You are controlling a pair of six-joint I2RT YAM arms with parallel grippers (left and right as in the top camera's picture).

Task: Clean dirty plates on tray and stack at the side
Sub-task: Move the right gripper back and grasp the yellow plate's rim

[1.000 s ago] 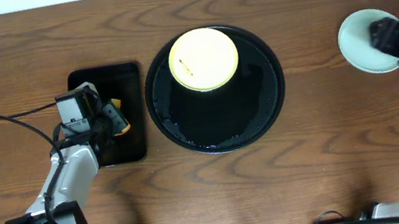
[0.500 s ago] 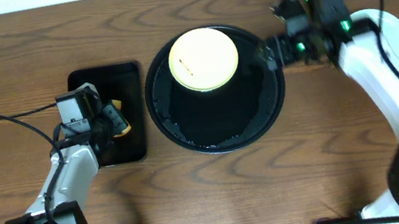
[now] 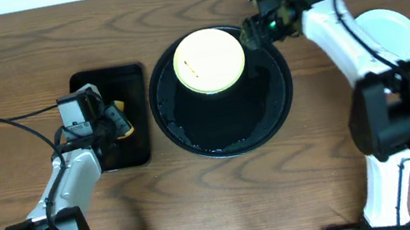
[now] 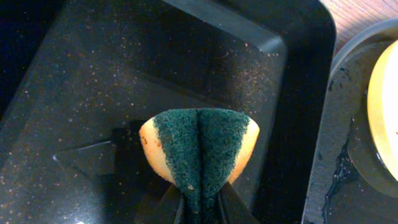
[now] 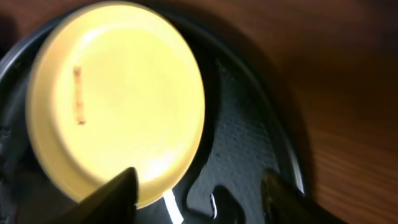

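The right hand (image 3: 251,33), fingers wide, hangs beside the smeared pale yellow round plastic plate (image 3: 209,61) in the upper half of the glossy black round tray (image 3: 229,132), probably next to close on its rim, while the left hand (image 4: 200,208) pinches a green-faced yellow sponge (image 4: 199,146).

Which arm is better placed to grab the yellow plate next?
Right. The right gripper, open, hangs at the rim of the yellow plate on the tray. The left gripper is over the small tray, shut on a sponge.

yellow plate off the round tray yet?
No, the yellow plate sits inside the round black tray, toward its far rim.
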